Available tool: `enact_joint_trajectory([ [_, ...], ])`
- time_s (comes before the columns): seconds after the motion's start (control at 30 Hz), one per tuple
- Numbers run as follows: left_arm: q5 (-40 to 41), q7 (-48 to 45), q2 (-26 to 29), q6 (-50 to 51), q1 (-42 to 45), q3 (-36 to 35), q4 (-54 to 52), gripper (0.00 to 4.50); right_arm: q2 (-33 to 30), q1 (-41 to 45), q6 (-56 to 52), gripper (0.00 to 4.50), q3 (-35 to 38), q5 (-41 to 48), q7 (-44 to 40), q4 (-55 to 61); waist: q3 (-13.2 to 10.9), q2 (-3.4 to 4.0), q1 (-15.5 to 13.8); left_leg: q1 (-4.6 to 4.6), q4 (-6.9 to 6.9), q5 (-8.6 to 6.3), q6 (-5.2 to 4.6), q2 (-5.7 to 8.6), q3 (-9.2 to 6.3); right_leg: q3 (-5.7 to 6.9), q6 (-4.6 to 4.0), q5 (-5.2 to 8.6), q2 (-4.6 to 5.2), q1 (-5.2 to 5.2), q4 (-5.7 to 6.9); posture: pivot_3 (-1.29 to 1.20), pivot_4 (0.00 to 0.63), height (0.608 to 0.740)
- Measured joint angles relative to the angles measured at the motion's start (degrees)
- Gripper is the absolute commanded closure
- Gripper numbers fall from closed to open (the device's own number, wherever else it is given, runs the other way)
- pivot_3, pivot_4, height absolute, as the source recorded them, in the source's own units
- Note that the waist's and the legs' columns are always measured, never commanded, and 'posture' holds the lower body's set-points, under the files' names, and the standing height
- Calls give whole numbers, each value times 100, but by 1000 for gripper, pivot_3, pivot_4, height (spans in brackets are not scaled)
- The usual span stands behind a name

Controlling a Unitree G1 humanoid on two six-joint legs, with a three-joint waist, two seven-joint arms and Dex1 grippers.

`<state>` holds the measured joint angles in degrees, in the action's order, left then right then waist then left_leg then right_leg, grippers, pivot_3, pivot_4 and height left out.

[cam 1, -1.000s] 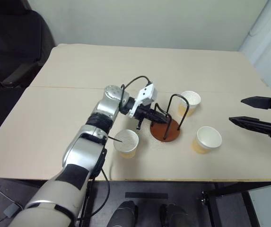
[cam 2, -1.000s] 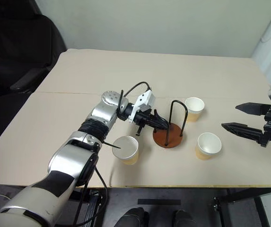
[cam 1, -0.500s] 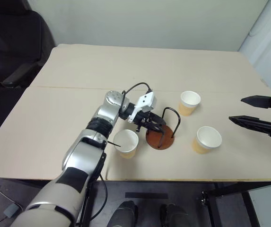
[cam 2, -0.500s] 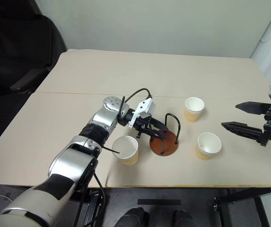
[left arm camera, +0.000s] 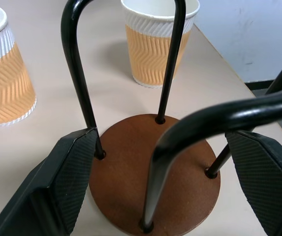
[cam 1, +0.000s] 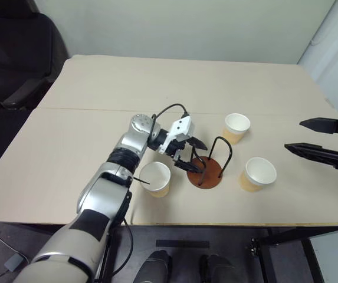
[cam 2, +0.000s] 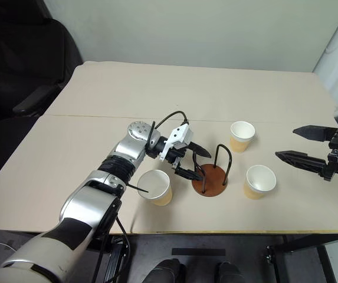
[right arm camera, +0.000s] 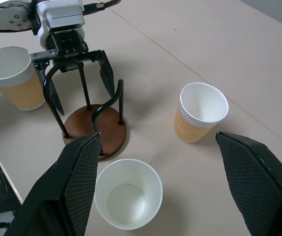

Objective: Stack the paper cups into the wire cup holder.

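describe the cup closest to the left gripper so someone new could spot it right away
On the tan table, find the wire cup holder near the front edge, with the open left gripper around one of its loops. The paper cup stands on the arm's side of the holder; the other two cups stand on the holder's far side.

A silver-and-black left arm carries a looping black cable, a white wrist housing and ribbed black fingers.

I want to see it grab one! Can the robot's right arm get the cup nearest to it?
Probably yes. The right end effector is open, and only bare table lies between it and the nearest paper cup, which stands upright.
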<state>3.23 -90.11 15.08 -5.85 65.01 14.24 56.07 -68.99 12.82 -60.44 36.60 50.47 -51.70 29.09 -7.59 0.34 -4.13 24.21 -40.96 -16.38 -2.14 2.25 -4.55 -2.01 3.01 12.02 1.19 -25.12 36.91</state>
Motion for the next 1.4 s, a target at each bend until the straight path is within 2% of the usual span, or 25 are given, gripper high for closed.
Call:
enact_joint_trajectory([
  [0.83, 3, 430, 347, -37, 123, -347, 159, 48, 0, 494, 329, 719, -723, -74, 2, -344, 0, 0, 9, -1, -2, 0, -1, 0, 1, -1, 0, 0, 0, 0, 0, 0, 150, 740],
  [1.17, -244, 546, 775, -521, 221, -347, 572, 48, 29, 823, 455, 719, -1086, -126, 37, -441, 0, 1, 25, -2, -1, 0, -1, 0, 0, -1, 0, 0, 0, 0, -1, 0, 150, 740],
  [1.4, -346, 687, 1291, -685, 526, -483, 823, 48, 51, 1040, 522, 719, -1271, -206, 126, -550, 0, 1, 45, -2, 0, -1, -3, 0, -1, -1, 0, 0, 0, -1, -2, 0, 150, 740],
])
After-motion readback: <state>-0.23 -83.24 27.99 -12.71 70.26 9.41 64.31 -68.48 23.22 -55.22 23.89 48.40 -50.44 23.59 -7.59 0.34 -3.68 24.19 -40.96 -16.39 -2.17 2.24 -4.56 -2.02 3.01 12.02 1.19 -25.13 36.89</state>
